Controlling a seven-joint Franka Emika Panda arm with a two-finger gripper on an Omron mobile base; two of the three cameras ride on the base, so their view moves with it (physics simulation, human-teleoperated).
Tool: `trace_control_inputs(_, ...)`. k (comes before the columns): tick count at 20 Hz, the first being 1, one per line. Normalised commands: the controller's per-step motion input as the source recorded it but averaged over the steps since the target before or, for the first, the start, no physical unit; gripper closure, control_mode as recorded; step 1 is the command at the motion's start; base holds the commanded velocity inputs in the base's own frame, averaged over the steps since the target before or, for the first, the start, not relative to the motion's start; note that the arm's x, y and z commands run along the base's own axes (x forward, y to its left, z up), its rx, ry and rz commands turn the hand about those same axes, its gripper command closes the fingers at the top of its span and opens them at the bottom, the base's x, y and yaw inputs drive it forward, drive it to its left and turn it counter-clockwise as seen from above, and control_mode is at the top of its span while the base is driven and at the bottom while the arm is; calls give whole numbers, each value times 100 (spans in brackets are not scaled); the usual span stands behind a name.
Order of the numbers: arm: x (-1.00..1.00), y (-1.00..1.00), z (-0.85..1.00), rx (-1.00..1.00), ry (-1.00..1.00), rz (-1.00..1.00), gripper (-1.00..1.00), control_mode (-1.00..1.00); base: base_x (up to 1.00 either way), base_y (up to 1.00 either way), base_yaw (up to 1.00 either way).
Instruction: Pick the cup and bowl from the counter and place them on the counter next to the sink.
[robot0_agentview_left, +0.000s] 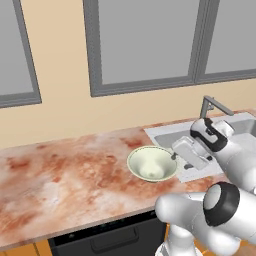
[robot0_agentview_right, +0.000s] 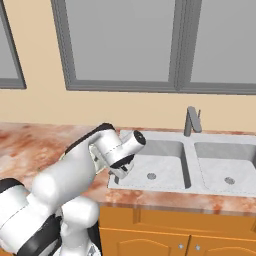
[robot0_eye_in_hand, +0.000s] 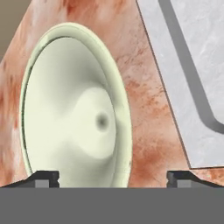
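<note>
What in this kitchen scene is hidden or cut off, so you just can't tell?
- Bowl in right base view: hidden behind the white arm.
- Bowl's underside: hidden by its own wall, left base view.
- Sink in left base view: far basin covered by the arm.
- Pincer in hand view: just the tips show, wide apart.

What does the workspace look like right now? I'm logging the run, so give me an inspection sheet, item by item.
Surface: marbled reddish counter, bare apart from the bowl.
Job's things: bowl upright on the counter just left of the sink, apart from its rim.
Clutter: nothing seen.
Grippers: gripper open, beside the bowl, holding nothing.
Cables: nothing seen.
Surroundings: faucet, windows, orange cabinets.
</note>
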Motion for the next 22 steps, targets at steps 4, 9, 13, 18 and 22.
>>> trace_control_inputs(4, -61, -2, 36, -2, -7, 0, -100, -100, 0, 0, 0)
trace_control_inputs(9, -69, 0, 19, -10, -9, 0, -100, -100, 0, 0, 0)
trace_control_inputs(13, -65, 0, 36, -18, -7, 0, -100, -100, 0, 0, 0)
trace_control_inputs(18, -52, 17, 53, -19, -3, -1, -100, -100, 0, 0, 0)
trace_control_inputs(22, -24, 27, 75, -13, -2, -2, -100, -100, 0, 0, 0)
